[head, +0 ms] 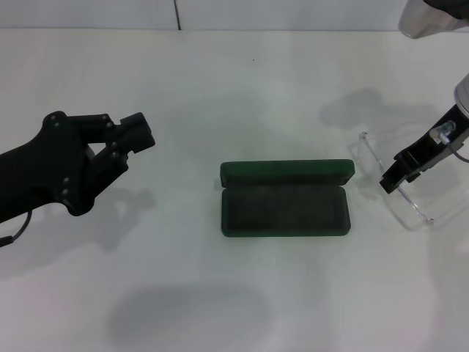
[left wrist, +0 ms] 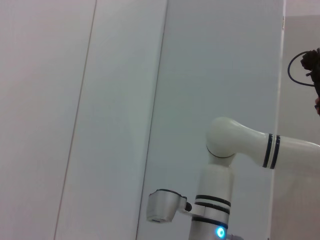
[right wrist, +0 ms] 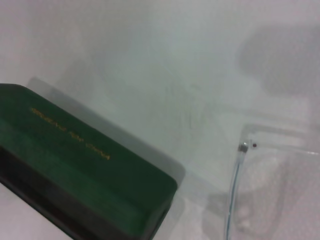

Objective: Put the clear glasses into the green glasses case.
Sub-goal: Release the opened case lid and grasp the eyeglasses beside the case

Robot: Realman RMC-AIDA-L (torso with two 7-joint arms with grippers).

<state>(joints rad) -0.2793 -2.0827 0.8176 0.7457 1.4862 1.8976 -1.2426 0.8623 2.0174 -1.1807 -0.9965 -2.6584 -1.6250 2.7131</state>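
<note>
- The green glasses case (head: 286, 199) is lying open on the white worktop (head: 220, 95), roughly at the centre of the head view, with its lid (head: 287, 172) tipped back on the far side and its dark lined tray facing up.
- The tray is holding nothing.
- The right wrist view is showing the outside of the lid, with a line of small gold lettering (right wrist: 70, 133) running along it.
- The clear glasses (head: 396, 187) are sitting on the worktop just beside the case, off its right end and not touching it.
- One thin clear arm (right wrist: 235, 187) and a hinge (right wrist: 243, 146) are showing in the right wrist view, close to the corner of the case.
- The right gripper (head: 392, 178) is reaching in from the right edge of the head view and is sitting directly over the glasses frame.
- Its jaws are hovering above the frame; I cannot tell how far they are parted.
- The left gripper (head: 135, 132) is hanging above the worktop well to the left of the case, with its jaws drawn together and holding nothing.
- The left wrist view is showing only wall panels and a white arm segment (left wrist: 250, 145), and none of the task's things.
</note>
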